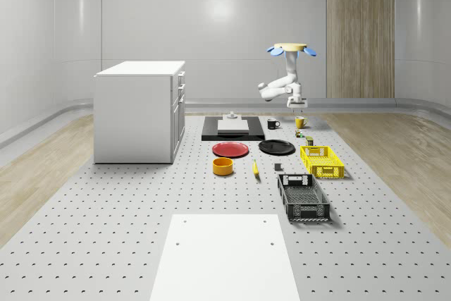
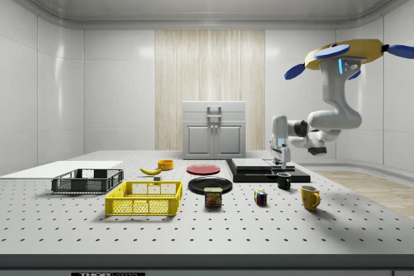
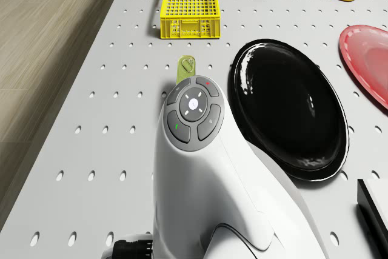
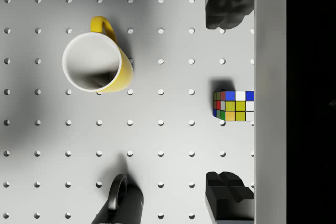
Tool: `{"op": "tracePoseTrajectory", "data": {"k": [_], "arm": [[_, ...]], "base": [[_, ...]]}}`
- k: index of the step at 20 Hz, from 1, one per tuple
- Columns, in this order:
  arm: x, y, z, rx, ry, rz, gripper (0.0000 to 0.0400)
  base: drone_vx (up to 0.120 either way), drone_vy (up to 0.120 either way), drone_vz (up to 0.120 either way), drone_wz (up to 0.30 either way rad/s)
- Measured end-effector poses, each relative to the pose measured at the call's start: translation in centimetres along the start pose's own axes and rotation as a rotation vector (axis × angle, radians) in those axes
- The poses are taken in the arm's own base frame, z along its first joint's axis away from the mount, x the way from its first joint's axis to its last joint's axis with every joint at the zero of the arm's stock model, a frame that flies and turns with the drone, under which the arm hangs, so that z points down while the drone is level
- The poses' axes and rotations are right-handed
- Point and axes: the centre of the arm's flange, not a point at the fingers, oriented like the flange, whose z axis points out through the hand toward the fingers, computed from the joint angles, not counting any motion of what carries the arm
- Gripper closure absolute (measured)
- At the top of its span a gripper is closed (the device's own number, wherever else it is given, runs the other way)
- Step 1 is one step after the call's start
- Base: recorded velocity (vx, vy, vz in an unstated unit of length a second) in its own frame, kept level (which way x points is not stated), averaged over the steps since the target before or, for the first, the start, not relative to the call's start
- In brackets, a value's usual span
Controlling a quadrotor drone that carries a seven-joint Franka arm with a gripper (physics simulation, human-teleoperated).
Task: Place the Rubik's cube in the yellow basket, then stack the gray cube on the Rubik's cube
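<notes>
Four cameras: two fixed off the robot, two riding on it.

The whole-scene view looks from high and far down the length of the perforated grey bench [image 1: 106, 230], the slatted yellow plastic basket [image 1: 322, 161] well in front of the hovering drone [image 1: 291, 49]. The side view sits low at the bench edge, with that basket [image 2: 144, 198] near the camera. The drone view looks forward and down past the white arm [image 3: 206, 174] toward the basket [image 3: 189, 1]. The wrist view looks straight down, close, between the open claw [image 4: 228, 98] fingers; it shares the multicoloured Rubik's cube [image 4: 233, 106] with the side view [image 2: 261, 198].
</notes>
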Motion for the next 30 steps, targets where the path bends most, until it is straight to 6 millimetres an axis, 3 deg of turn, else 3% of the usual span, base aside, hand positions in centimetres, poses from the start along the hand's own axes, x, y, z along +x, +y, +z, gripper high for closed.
{"op": "tracePoseTrajectory", "data": {"k": [11,17,23,30], "arm": [[0.0,0.0,0.0,-0.001,0.001,0.000,0.0000],[0.0,0.0,0.0,-0.001,0.002,0.000,0.0000],[0.0,0.0,0.0,-0.001,0.002,0.000,0.0000],[0.0,0.0,1.5,-0.001,0.002,0.001,0.0000]], "base": [[0.120,0.000,-0.120,0.000],[0.013,-0.040,-0.120,0.000],[0.107,0.000,-0.120,0.000],[0.000,0.000,0.000,0.000]]}}
